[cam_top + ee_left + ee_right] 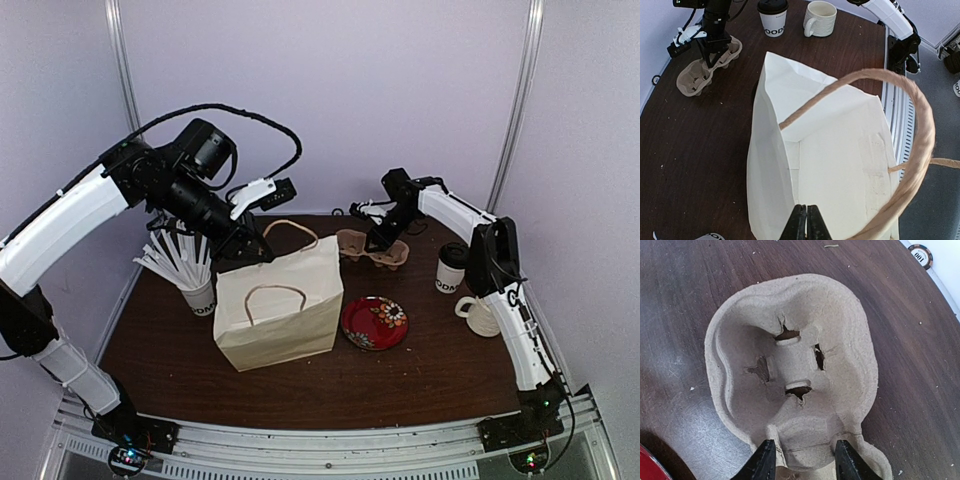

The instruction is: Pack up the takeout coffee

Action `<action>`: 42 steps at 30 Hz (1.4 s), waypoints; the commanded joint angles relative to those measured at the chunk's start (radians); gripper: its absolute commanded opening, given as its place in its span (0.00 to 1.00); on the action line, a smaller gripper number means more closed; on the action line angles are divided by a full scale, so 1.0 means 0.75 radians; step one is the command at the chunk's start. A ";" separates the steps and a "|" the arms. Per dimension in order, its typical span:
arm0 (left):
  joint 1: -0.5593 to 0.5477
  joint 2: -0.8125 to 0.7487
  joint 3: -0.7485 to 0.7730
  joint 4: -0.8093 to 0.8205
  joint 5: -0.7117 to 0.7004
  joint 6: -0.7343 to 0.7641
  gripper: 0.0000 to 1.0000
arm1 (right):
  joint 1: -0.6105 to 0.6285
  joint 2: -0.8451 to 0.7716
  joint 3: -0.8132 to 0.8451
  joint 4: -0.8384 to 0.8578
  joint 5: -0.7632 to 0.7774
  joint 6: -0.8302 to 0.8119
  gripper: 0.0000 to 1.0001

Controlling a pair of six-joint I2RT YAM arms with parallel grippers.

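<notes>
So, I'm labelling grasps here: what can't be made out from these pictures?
- Right wrist: whether the right gripper clamps the cup carrier; contact sits at the bottom edge, partly cut off.
- Left wrist: what the shut left gripper pinches; its own tips cover it.
- Top view: paper bag interior; its walls hide it.

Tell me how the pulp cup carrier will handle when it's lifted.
Probably light: the cup carrier is thin moulded pulp, and the well in view is empty. It is likely to flex or tear, since its centre already shows ragged splits. The right gripper pinches one ridge only, so it may tilt when lifted.
</notes>
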 commanded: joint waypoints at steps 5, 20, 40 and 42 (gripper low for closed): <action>0.004 0.003 -0.013 0.016 0.004 0.004 0.00 | 0.004 0.041 0.035 0.013 -0.004 0.012 0.43; 0.004 -0.005 -0.016 0.019 -0.016 0.026 0.00 | 0.017 -0.112 -0.028 0.019 -0.034 0.044 0.29; 0.004 -0.020 -0.026 0.063 -0.035 0.029 0.00 | 0.043 -0.927 -0.921 -0.019 -0.088 0.027 0.33; 0.004 -0.019 -0.030 0.078 -0.035 0.023 0.00 | 0.045 -1.052 -1.067 -0.014 -0.087 0.016 0.33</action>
